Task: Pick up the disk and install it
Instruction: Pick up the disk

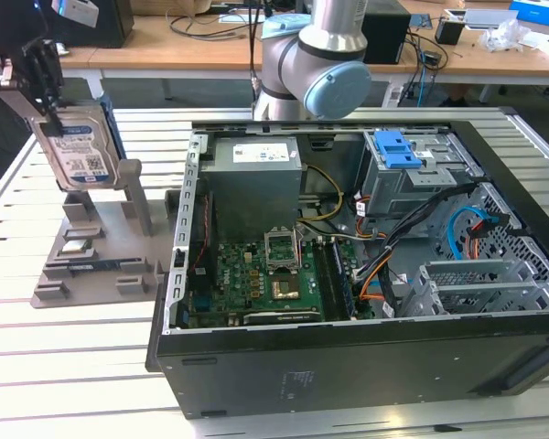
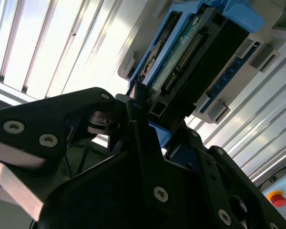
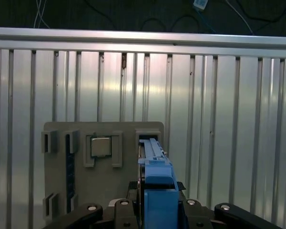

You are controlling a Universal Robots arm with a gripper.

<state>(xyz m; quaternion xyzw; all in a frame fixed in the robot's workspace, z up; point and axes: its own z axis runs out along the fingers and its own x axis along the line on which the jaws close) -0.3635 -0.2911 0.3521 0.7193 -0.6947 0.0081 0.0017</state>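
The disk (image 1: 76, 146), silver with a white-and-blue label and a blue bracket, stands upright at the exterior view's left, over the grey holder stand (image 1: 96, 265). My gripper (image 1: 42, 87) is shut on its top edge. In the second wrist view the disk (image 2: 195, 62) is seen edge-on, its connector side showing, and the black fingers (image 2: 133, 112) clamp its near end. In the first wrist view the blue bracket (image 3: 157, 179) runs between the gripper's links above the stand (image 3: 57, 181). Whether the disk's lower edge still touches the stand is unclear.
An open black computer case (image 1: 348, 366) lies on the slatted metal table (image 1: 64, 366), holding a motherboard (image 1: 270, 283), a grey power-supply box (image 1: 254, 183), a drive cage with a blue latch (image 1: 398, 149) and loose cables. The arm's base and shoulder stand behind the case. A chip (image 3: 101, 147) sits on the stand.
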